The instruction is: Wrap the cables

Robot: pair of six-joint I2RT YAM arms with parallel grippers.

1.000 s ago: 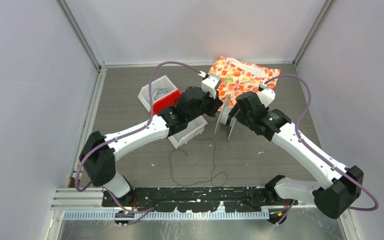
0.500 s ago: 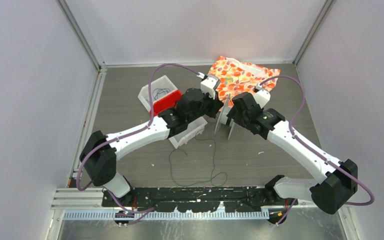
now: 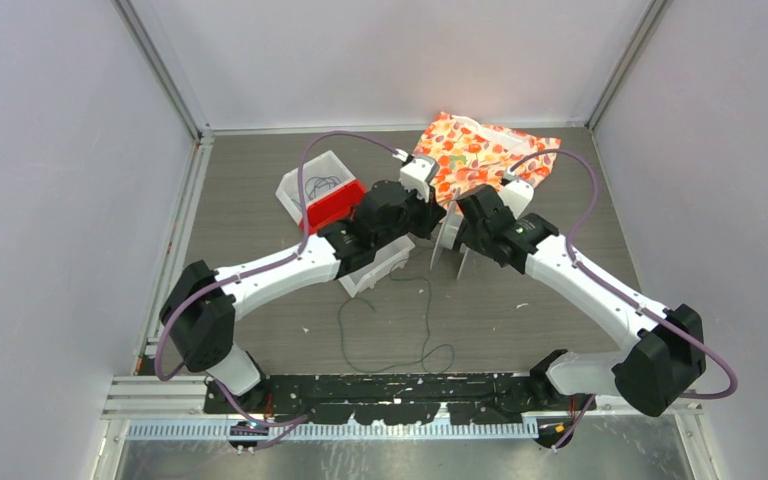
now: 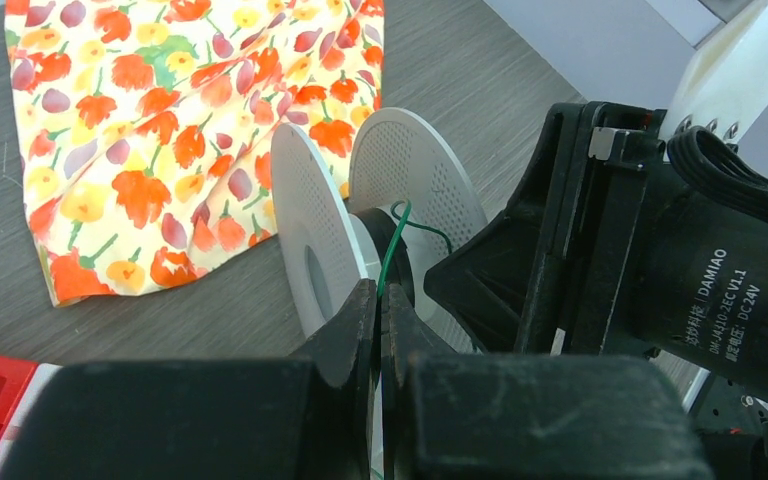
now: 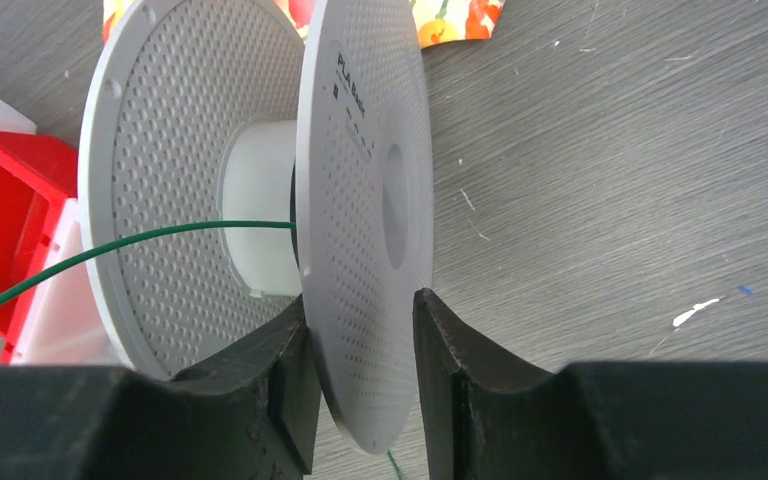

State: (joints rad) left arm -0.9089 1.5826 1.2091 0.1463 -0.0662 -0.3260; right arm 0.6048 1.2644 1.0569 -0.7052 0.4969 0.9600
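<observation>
Nearest, at the lower middle of the overhead view, the loose part of the cable lies on the table in open loops just above the arm bases. From there one thin green strand runs straight up the frame toward the two grippers. Where it reaches them is hidden under the wrists.

In the left wrist view the left gripper has its fingers pressed almost together on the cable. The strand rises from the pinch and curves over to the dark hub of the spool, just beyond the fingertips. Most of the hub is hidden by the near flange and by the other arm's black housing at the right of the frame.

In the right wrist view the right gripper is closing on the lower rim of one flange of the spool. The spool stands on edge, its axis running left to right across the frame. The cable leaves the hub nearly level, then sags to the lower left, where the frame edge cuts it off.

Farther up the overhead frame, a white bin at upper left holds a small dark coil beside a red box. A floral bag lies flat at the top centre.
</observation>
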